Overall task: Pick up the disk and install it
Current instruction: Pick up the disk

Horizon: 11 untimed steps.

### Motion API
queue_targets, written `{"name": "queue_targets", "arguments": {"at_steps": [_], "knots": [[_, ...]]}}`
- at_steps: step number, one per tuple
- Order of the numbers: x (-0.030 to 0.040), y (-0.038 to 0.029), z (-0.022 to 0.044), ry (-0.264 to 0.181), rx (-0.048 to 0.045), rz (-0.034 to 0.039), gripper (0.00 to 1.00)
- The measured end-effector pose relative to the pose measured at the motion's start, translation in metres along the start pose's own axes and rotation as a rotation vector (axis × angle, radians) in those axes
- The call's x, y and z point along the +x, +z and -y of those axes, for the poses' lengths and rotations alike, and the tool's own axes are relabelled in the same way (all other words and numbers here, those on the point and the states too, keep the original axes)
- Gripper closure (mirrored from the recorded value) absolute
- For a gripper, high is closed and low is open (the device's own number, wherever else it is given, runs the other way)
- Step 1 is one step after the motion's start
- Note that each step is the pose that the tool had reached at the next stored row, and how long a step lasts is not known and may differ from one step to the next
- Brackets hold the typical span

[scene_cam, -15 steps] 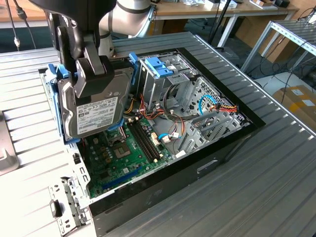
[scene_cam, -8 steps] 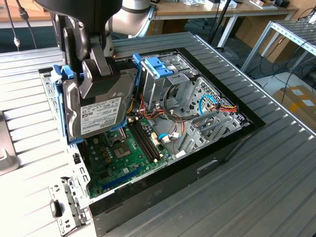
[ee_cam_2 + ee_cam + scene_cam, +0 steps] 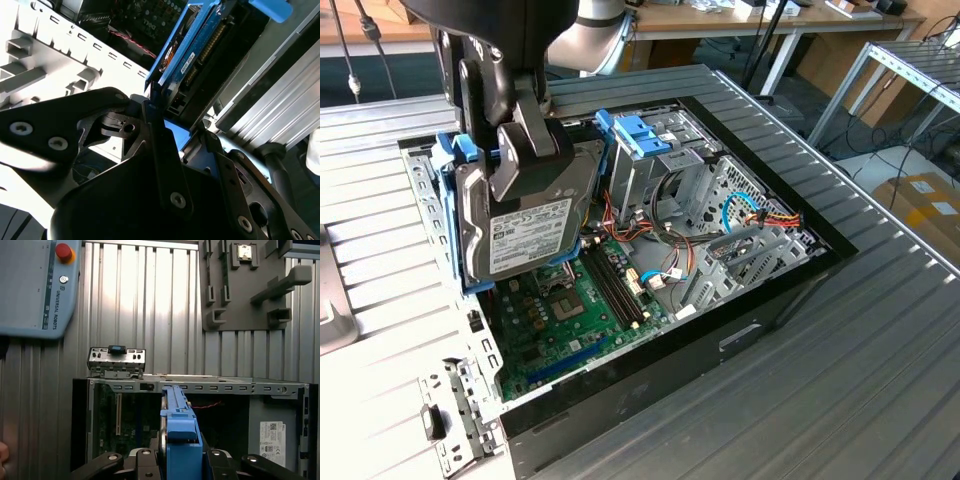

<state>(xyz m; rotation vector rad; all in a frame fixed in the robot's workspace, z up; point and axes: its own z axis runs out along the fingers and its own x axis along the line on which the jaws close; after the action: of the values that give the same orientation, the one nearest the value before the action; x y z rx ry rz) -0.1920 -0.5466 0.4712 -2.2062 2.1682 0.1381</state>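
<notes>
The gripper [image 3: 510,160] has its fingers clamped tight on the disk [image 3: 520,235], holding it tilted on edge over the open computer case [image 3: 740,345]. In the exterior view the disk sits toward the case's nine o'clock side, above the motherboard [image 3: 560,310].

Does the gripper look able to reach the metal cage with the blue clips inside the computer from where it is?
Probably yes: the computer case is open on top, and nothing stands between the gripper, shut on the disk, and the cage.

One disk [image 3: 515,235], one open computer case [image 3: 660,385], several blue clips [image 3: 635,135]
</notes>
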Motion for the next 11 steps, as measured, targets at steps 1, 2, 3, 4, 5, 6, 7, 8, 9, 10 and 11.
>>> {"name": "queue_targets", "arguments": {"at_steps": [1, 2, 3, 4, 5, 6, 7, 8, 9, 10, 11], "knots": [[0.0004, 0.0, 0.0006, 0.0, 0.0, 0.0, 0.63], [0.0007, 0.0, 0.001, 0.0, -0.0001, -0.0001, 0.63], [0.001, 0.0001, 0.0014, 0.0, 0.0, 0.0, 0.63], [0.0012, 0.0001, 0.0017, 0.0, 0.0, 0.0, 0.63], [0.0015, 0.0001, 0.0021, 0.0, 0.0, 0.0, 0.63], [0.0018, 0.0002, 0.0026, 0.0, 0.0, 0.0001, 0.63], [0.0021, 0.0002, 0.003, 0.0, 0.0, 0.0, 0.63], [0.0023, 0.0002, 0.0034, 0.0, 0.0, 0.0, 0.63], [0.0026, 0.0002, 0.0038, 0.0, 0.0, 0.0, 0.63], [0.0029, 0.0003, 0.0042, 0.0, 0.0, 0.0, 0.63], [0.0032, 0.0003, 0.0046, 0.0, 0.0, 0.0, 0.63]]}}
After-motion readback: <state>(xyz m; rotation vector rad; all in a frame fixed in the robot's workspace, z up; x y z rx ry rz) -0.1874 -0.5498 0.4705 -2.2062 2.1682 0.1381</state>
